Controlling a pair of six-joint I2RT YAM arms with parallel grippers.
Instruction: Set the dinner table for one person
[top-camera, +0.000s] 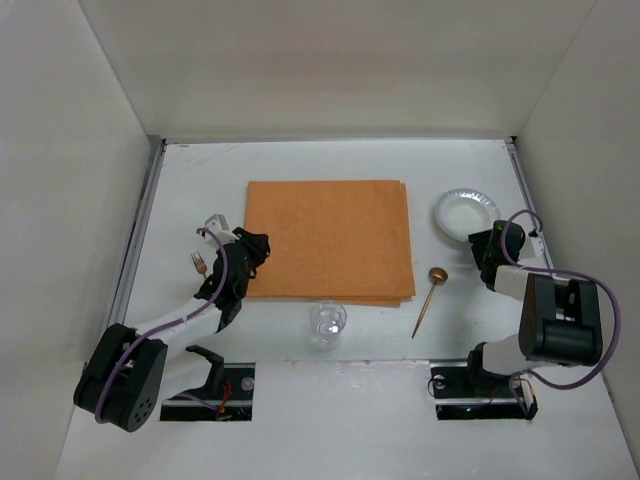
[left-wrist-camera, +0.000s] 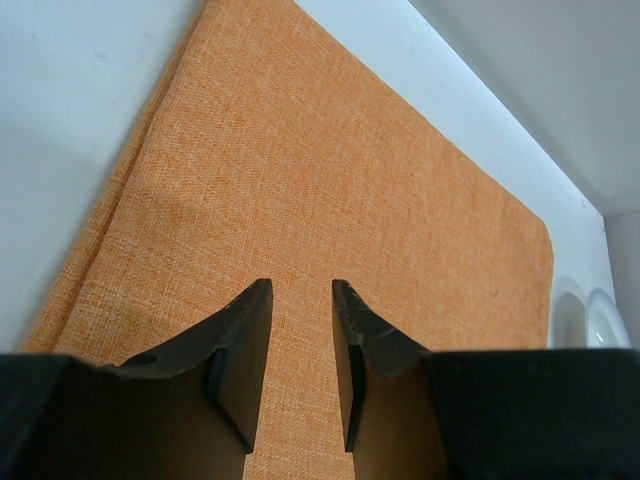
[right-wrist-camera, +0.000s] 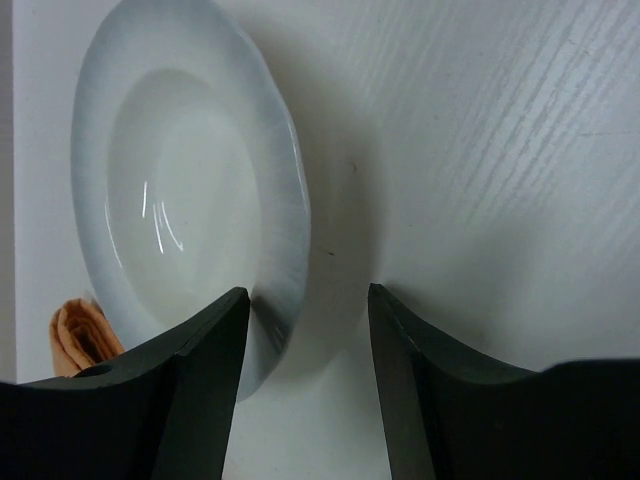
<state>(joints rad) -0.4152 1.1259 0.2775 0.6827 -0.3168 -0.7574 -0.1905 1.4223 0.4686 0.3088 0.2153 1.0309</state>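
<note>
Under left arm (top-camera: 185, 318), fork (top-camera: 199, 263) mostly hidden; plate (right-wrist-camera: 200, 180) edge cropped.

From my station I see the matte white worktop (top-camera: 200, 180) carrying an orange cloth placemat (top-camera: 330, 240) laid flat near its middle, with a small white plate (top-camera: 466, 214) just beyond the mat's far right corner. A copper-coloured spoon (top-camera: 430, 298) lies slanted to the right of the mat. A clear glass (top-camera: 327, 322) stands right at its near edge, and a small fork (top-camera: 200, 264) lies on bare surface to its left.
</note>
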